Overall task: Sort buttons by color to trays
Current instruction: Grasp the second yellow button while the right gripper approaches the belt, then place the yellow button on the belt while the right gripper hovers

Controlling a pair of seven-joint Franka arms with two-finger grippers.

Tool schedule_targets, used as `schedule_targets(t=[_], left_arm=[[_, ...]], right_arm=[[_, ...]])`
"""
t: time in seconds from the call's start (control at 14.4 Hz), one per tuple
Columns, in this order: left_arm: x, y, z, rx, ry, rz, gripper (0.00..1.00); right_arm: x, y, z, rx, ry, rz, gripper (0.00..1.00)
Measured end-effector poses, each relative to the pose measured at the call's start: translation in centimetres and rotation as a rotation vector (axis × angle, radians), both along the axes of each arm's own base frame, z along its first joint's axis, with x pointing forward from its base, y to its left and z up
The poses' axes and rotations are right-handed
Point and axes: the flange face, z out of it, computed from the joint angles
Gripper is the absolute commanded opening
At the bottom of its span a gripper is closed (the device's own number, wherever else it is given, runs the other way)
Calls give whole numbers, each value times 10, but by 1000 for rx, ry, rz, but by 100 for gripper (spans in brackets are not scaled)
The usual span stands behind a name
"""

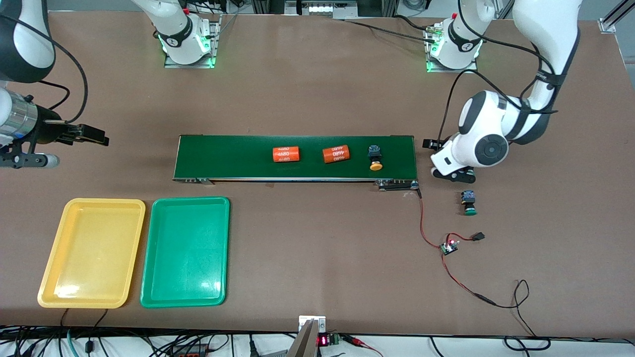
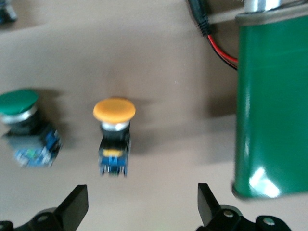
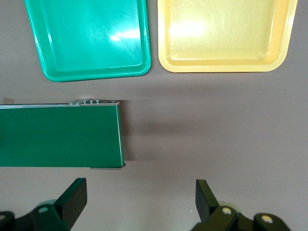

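One yellow-capped button (image 1: 375, 158) lies on the belt near the left arm's end. A green-capped button (image 1: 468, 203) (image 2: 25, 126) lies on the table off that end. In the left wrist view another yellow-capped button (image 2: 114, 135) lies on the table between the green one and the belt's end (image 2: 272, 106). My left gripper (image 2: 143, 204) hangs open just over the table, a short way from that button and holding nothing. The yellow tray (image 1: 92, 250) (image 3: 221, 33) and green tray (image 1: 186, 250) (image 3: 91, 38) sit side by side, both bare. My right gripper (image 1: 101, 138) (image 3: 139, 197) waits open.
The long dark-green conveyor belt (image 1: 238, 156) (image 3: 57, 134) carries two orange numbered cylinders (image 1: 286, 154) (image 1: 336, 153). A small circuit board (image 1: 449, 246) with red and black wires lies nearer the front camera than the green button. A red display (image 1: 323, 340) sits at the table's front edge.
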Motion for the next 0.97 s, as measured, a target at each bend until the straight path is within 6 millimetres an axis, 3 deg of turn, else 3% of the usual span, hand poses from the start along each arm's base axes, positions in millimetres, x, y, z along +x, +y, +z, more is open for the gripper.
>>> schedule_targets(t=[0.14,0.28,0.35,0.55,0.76,0.97], left_arm=[[-12,8,-20,-1,-58,-60,100],[-16,15,-26,-8,-69,-74,100],[-17,16,-28,-11,-76,-76,94],[-21,18,-35,-18,-94,-75,37],[-22,23,-38,-16,-89,-65,13],[-16,27,-24,-3,-67,-60,11]], right_arm=[[-15,1,-11,0,-17,-2,100],[-34,2,-21,1,-38,-4,100],[-44,2,-26,2,-46,-4,100],[-63,18,-34,2,-66,-1,100],[-65,68,-33,-4,-82,-30,100],[-68,139,-37,-5,-119,-29,100]])
